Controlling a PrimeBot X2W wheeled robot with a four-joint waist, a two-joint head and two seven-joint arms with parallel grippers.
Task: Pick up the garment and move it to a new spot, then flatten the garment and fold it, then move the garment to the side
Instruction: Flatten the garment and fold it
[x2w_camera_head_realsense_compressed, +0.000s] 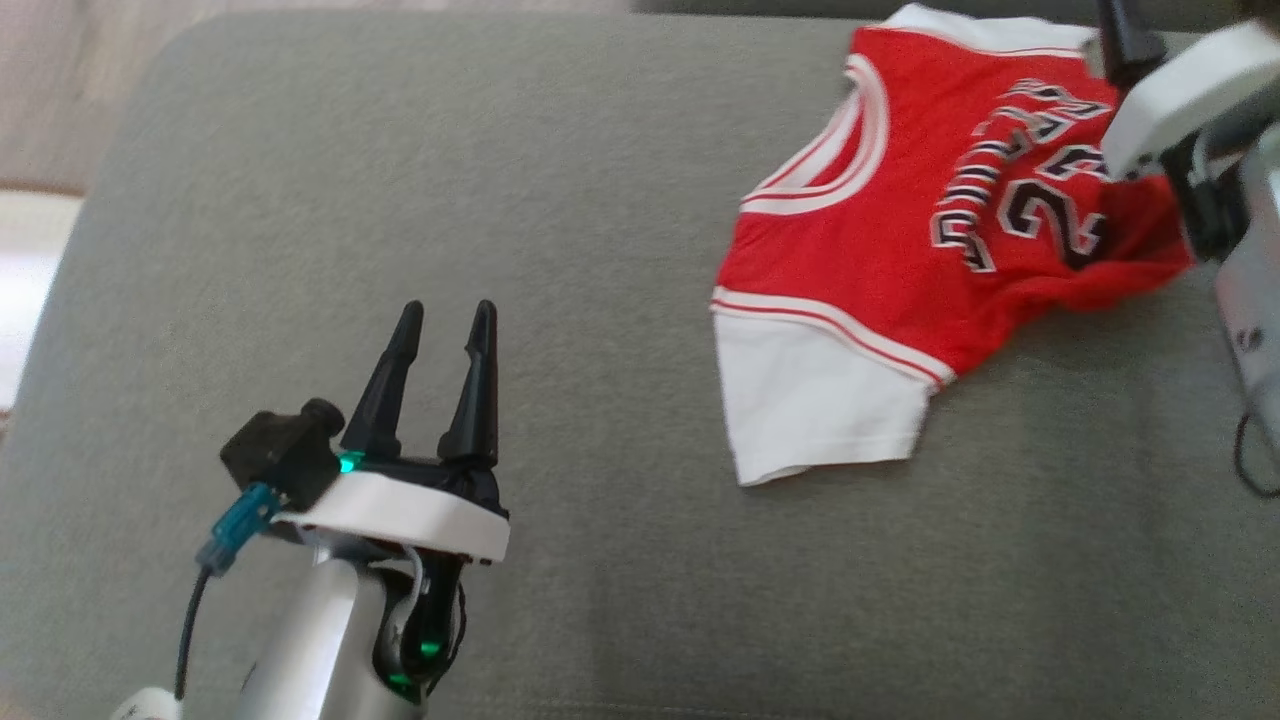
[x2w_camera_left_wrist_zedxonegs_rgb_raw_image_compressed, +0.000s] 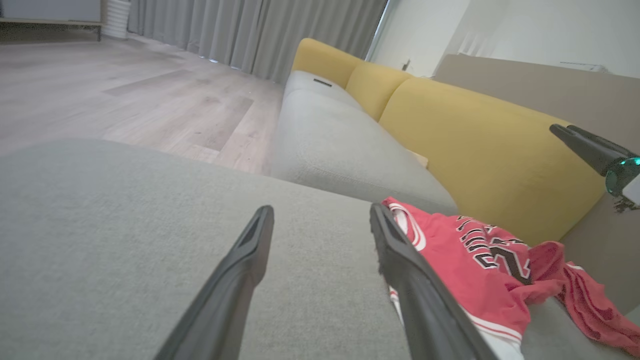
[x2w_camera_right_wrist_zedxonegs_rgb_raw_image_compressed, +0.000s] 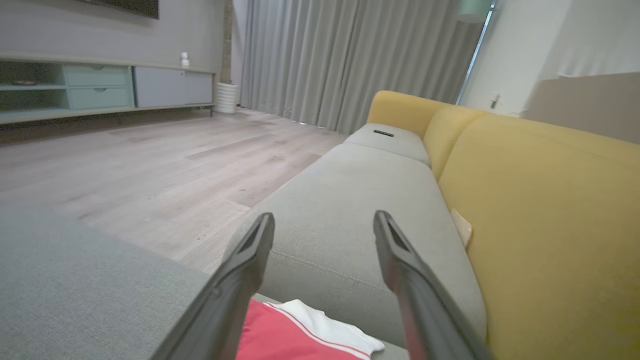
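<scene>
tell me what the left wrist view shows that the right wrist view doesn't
Left wrist view: black-and-white lettering on the red fabric basketball jersey, plus the right claw at the frame's edge. Right wrist view: teal cabinet drawers with a small white object on top. Both: the jersey, grey seat cushion, yellow sofa back, grey curtains, wooden floor.

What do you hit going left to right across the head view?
Left gripper with two dark fingers → red-and-white basketball jersey → right gripper on its white wrist, at the right edge.
</scene>
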